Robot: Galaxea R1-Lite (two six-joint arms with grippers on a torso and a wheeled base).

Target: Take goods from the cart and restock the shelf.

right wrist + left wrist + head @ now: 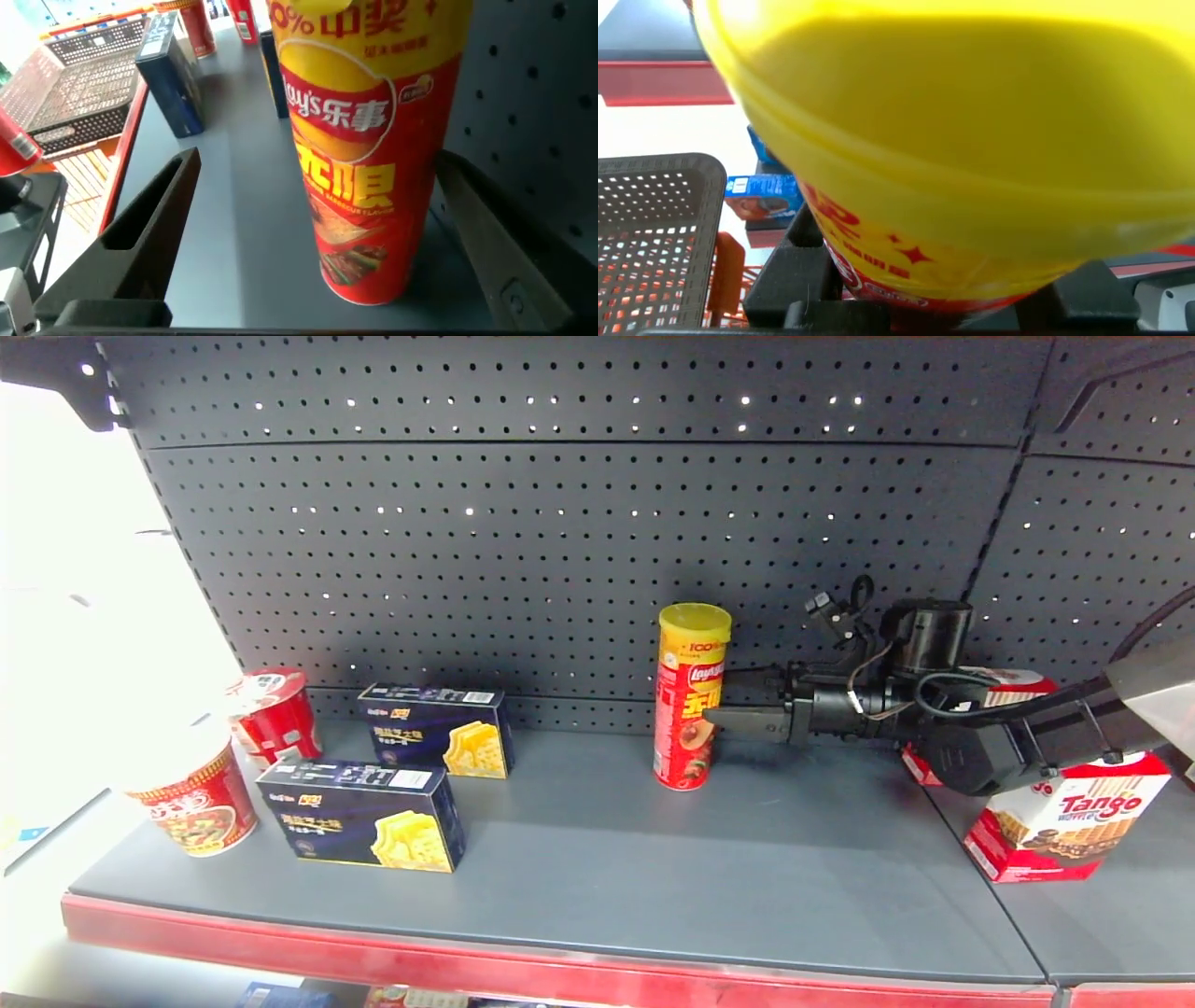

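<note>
The chips can (689,709) stands upright on the grey shelf (607,887), near the back and close to the perforated back panel (560,541), its yellow lid on top. The right gripper (719,698) reaches in from the robot's right at mid-height of the can, with its fingers spread to either side of it. In the right wrist view the chips can (364,168) sits between the 2 fingers of the right gripper (318,163), with a clear gap at 1 finger and a narrower one at the other, so the hand is apart and not clamped. A second chips can (971,121), yellow-lidded with a red body, is held up off any surface in the left gripper (943,289), whose black fingers close against its sides; a grey mesh basket (654,224) lies below it. To the robot's left on the shelf are 2 dark blue boxes (373,817) and 2 red noodle cups (196,793). To the right stands a red and white wafer box (1074,821).
</note>
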